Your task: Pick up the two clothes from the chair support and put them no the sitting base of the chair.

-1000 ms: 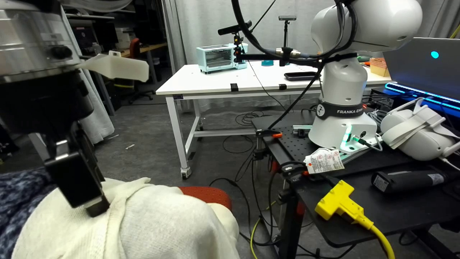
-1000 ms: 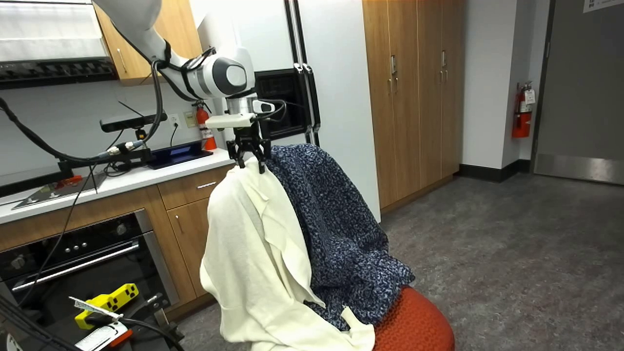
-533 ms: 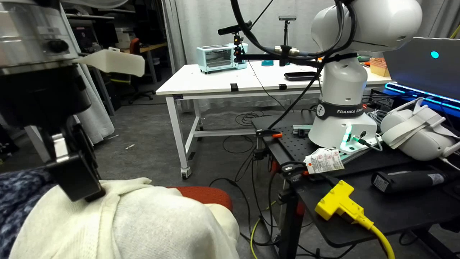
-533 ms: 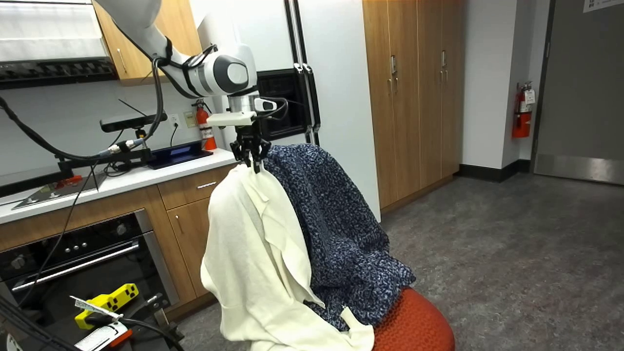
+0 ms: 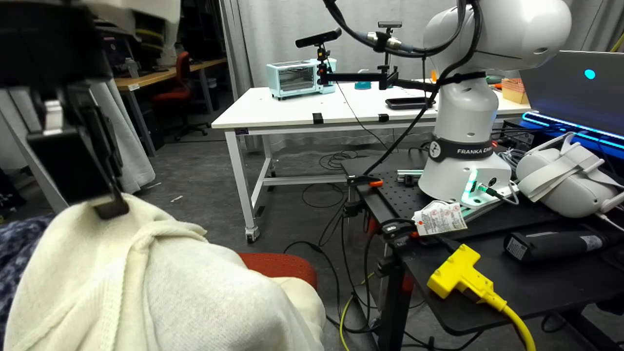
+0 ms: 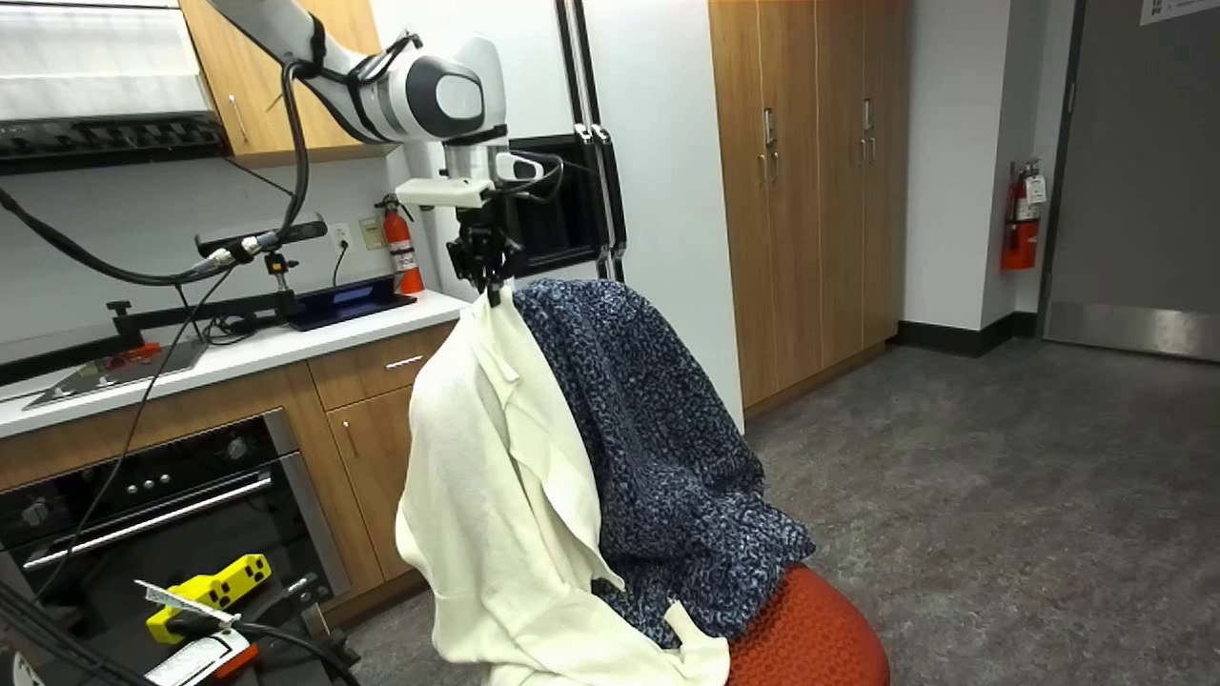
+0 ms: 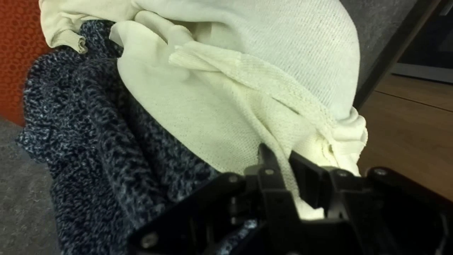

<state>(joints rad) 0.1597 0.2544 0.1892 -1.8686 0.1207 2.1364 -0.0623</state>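
Where the cream garment (image 6: 505,524) rises to a peak, the gripper (image 7: 279,154) has its fingers (image 7: 269,159) narrowed on a fold of it; the rest drapes over the back of the chair (image 6: 815,629), its lower end lying on the red seat (image 7: 17,63); beside it, partly overlapped, the navy flecked garment (image 6: 658,429) hangs from the same back and runs down onto the seat; farther off, in an exterior view, a white tag (image 5: 439,218) sits near a yellow power block (image 5: 456,273), its print too small to read; behind them, the black band (image 5: 468,150) round the robot base (image 5: 463,180) reads "FRANKA", further letters curving away; a laptop (image 5: 551,92) shows a glowing round mark (image 5: 590,74); in an exterior view, the far door (image 6: 1134,171) bears a sheet (image 6: 1180,10), cut by the frame, its writing illegible.
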